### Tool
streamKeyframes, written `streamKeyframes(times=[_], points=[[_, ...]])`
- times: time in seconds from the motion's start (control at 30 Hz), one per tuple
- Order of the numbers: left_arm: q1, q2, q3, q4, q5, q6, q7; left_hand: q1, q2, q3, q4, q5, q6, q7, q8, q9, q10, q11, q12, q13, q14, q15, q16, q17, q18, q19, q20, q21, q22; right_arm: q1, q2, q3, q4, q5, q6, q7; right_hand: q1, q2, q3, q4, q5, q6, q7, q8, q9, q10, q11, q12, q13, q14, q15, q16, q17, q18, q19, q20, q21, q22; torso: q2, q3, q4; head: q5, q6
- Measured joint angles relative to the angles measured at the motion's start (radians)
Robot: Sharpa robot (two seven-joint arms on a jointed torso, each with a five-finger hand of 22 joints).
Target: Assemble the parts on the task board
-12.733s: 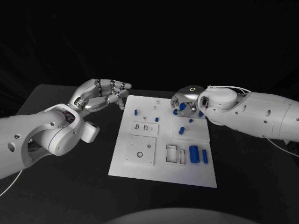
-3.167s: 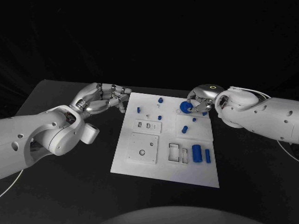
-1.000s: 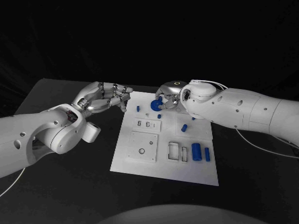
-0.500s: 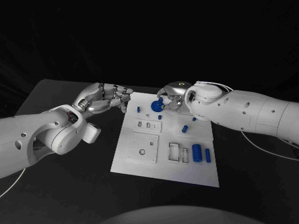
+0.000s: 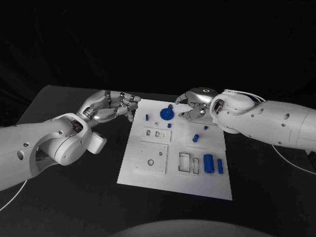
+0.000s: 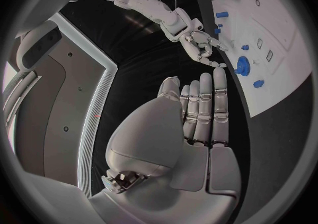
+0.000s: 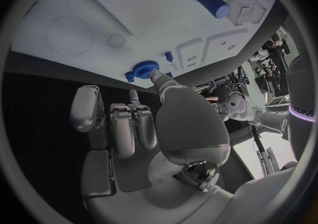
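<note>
The white task board [image 5: 201,185] lies in the middle of the black table. A blue gear [image 5: 167,114] sits on its far part, between small blue pegs [image 5: 146,117]. My right hand [image 5: 192,107] hovers just right of the gear, fingers apart; in the right wrist view one fingertip [image 7: 156,77] only overlaps the gear [image 7: 142,69] in view, and all the fingers stay off it. My left hand [image 5: 112,106] hangs off the board's far left edge with nothing in it; in the left wrist view its fingers [image 6: 202,107] point toward the gear [image 6: 243,65].
Two blue cylinders [image 5: 207,163] lie side by side on the board's near right, beside rectangular recesses [image 5: 183,162]. A short blue part [image 5: 195,138] and another peg [image 5: 170,125] stand mid-board. A square plate with a round hole [image 5: 151,157] is on the near left.
The right hand carried the blue gear from the board's far right to its far middle. The gear now sits on the board and the hand has drawn back to the right.
</note>
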Motion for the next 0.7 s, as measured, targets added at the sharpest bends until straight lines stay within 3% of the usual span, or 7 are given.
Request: streamKeyframes(times=[0.17,0.4,0.5,0.57,0.7], points=[[-0.004,-0.001,0.000,-0.002,0.000,0.000,-0.001,0.000,0.000,0.000,0.000,0.000,0.000,0.000,0.000,0.000,0.000,0.000,0.000,0.000,0.000,0.000,0.000,0.000,0.000,0.000,0.000,0.000,0.000,0.020,-0.064,0.000,0.058,0.005,-0.030,0.005,-0.028,0.020,-0.024,0.039,-0.030,0.074,0.008,0.024,-0.010,0.000,0.000,0.000,0.000,0.000,0.000,0.000,0.000,0.000,0.000,0.000,0.000,0.000,-0.001,-0.0001,-0.0001,-0.002,0.001],[-0.009,0.000,0.000,-0.006,0.000,0.000,-0.002,0.000,0.000,0.003,0.003,0.000,0.000,0.000,0.000,0.000,0.000,0.000,0.000,0.000,0.000,0.000,0.000,0.000,0.000,0.000,0.000,0.000,0.000,0.046,-0.145,0.000,0.112,0.017,-0.041,-0.005,-0.051,0.043,-0.044,0.081,-0.033,0.180,0.017,0.077,0.021,0.000,0.000,0.000,0.000,0.000,0.000,0.000,0.000,0.000,0.045,-0.001,0.053,0.000,-0.001,-0.0006,-0.0001,-0.007,0.001],[-0.010,0.002,0.000,-0.007,0.000,0.000,-0.002,0.000,0.000,0.003,0.003,0.000,0.000,0.000,0.000,0.000,0.000,0.000,0.000,0.000,0.000,0.000,0.000,0.000,0.000,0.000,0.000,0.000,0.000,0.048,-0.172,0.000,0.126,0.029,-0.036,-0.016,-0.075,0.059,-0.048,0.109,-0.008,0.226,0.013,0.111,0.051,0.000,0.000,0.000,0.000,0.000,0.000,0.000,0.000,-0.002,0.069,-0.004,0.082,0.000,-0.001,-0.0007,0.0007,-0.009,0.003],[-0.011,0.002,0.000,-0.007,0.000,0.000,-0.002,0.000,0.000,0.003,0.003,0.000,0.000,0.000,0.000,0.000,0.000,0.000,0.000,0.000,0.000,0.000,0.000,0.000,0.000,0.000,0.000,0.000,0.000,0.048,-0.189,-0.001,0.135,0.042,-0.032,-0.024,-0.079,0.063,-0.052,0.119,0.009,0.264,0.005,0.147,0.088,-0.001,-0.001,0.000,0.000,0.000,0.000,0.000,0.000,-0.016,0.085,-0.006,0.102,0.000,0.000,-0.0007,0.0012,-0.009,0.005],[-0.012,0.002,0.000,-0.008,0.000,0.000,-0.003,0.000,0.000,0.003,0.003,0.000,0.000,0.000,0.000,0.000,0.000,0.000,0.000,0.000,0.000,0.000,0.000,0.000,0.000,0.000,0.000,0.000,0.000,0.048,-0.218,-0.001,0.148,0.075,-0.026,-0.047,-0.094,0.067,-0.055,0.143,0.033,0.326,-0.016,0.218,0.170,0.000,-0.015,0.000,0.000,0.002,-0.013,0.000,0.000,-0.016,0.109,-0.019,0.137,0.000,0.000,-0.0007,0.0014,-0.007,0.005]])
